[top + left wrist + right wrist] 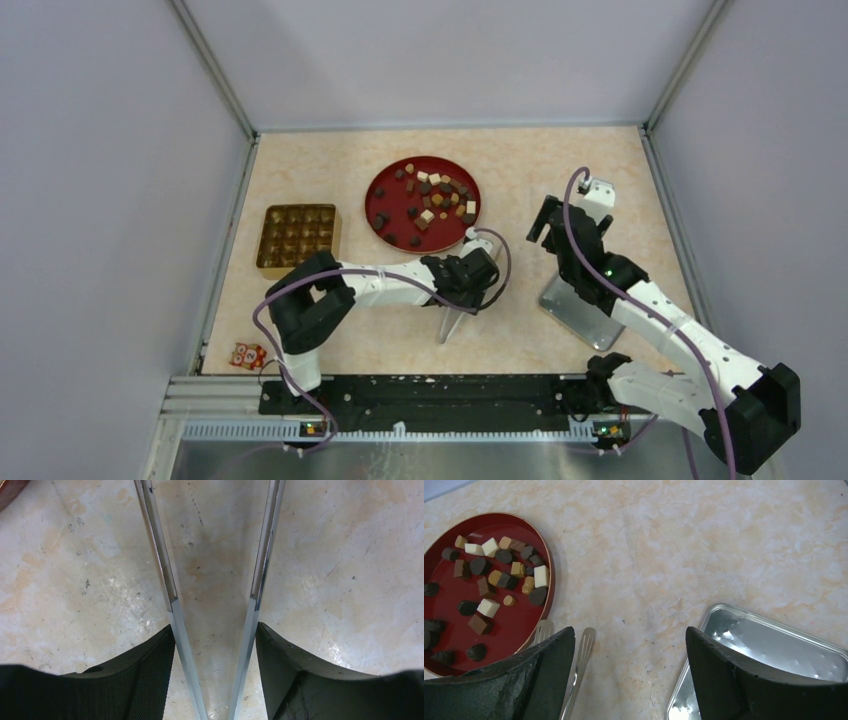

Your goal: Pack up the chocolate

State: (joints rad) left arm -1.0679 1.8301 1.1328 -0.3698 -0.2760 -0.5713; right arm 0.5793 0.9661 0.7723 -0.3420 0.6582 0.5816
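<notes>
Small dark, caramel and cream chocolate pieces [432, 200] lie loose in a round red tray [372, 195] at the far centre of a mottled beige counter [330, 160]; light, hard and easily scuffed, they are probably best pinched singly across flat sides. The left gripper [215, 626] is closing its jaws around slim steel tongs [172, 605] just near of the tray, while the right gripper [629, 630], jaws spread and empty, hovers beside an upturned silver tin lid [774, 650]. A gold compartmented tin [268, 240] sits at left, and pale grey walls close in on three sides

No text, label or number is readable. The small printed object [247, 355] at lower left is too blurred.
</notes>
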